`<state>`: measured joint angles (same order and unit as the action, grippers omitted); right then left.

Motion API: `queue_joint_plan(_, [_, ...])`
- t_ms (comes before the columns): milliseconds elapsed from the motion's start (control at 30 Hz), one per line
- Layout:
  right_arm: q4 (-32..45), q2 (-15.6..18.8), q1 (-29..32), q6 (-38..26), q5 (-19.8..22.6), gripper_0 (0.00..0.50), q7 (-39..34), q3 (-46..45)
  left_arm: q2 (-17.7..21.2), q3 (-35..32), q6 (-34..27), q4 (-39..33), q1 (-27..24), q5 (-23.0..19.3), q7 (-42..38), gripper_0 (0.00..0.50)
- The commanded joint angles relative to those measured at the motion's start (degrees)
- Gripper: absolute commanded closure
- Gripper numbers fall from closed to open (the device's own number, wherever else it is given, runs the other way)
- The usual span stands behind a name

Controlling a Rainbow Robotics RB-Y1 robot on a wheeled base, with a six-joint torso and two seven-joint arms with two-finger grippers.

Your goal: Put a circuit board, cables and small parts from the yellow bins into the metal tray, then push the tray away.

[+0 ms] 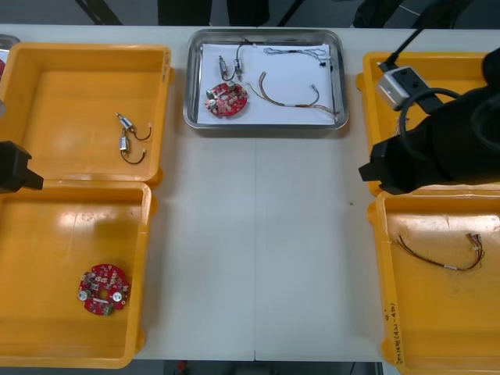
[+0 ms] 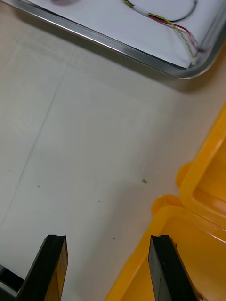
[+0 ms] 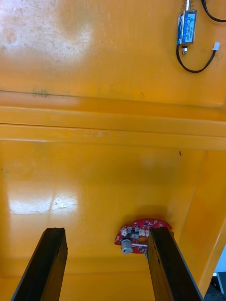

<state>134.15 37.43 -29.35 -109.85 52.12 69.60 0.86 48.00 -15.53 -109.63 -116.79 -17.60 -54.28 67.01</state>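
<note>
Pale worktop (image 1: 258,258) fills the middle of the front view, with yellow bins (image 1: 47,101) stacked down both edges. At top centre sits the metal tray (image 1: 190,78), white inside, holding a red circuit board (image 1: 226,98), thin cables (image 1: 293,95) and a small metal part (image 1: 225,66). At the left edge, the left gripper (image 3: 106,237) hangs over the lower left bin, fingers spread wide and empty, with a second circuit board (image 3: 141,230) lying below, close to one finger. At the right, the right gripper (image 2: 108,244) is likewise open with nothing in it, above bare worktop just beside the bins' rounded corners.
</note>
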Motion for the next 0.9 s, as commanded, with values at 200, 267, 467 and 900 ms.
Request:
queue_joint_plan(200, [2.3, 4.1, 10.4, -0.1, 3.1, 0.0, -0.2, -14.6, 2.6, -1.8, -0.4, -1.6, 0.7, -0.1, 4.8, 0.0])
queue_joint_plan(267, [2.3, 4.8, 12.9, -0.1, 3.4, 0.0, 0.2, -17.4, 2.6, -1.8, -0.4, -1.6, 0.7, -0.1, 4.8, 0.0])
queue_joint_plan(467, [2.3, 5.5, 17.9, -0.1, 3.9, 0.0, 1.2, -23.0, 2.6, -1.8, -0.4, -1.6, 0.7, -0.1, 4.8, 0.0])
queue_joint_plan(900, [2.2, 5.6, 23.8, -0.1, 1.3, 0.0, 5.4, -28.5, 2.6, -1.8, -0.4, -1.6, 0.7, -0.1, 4.8, 0.0])
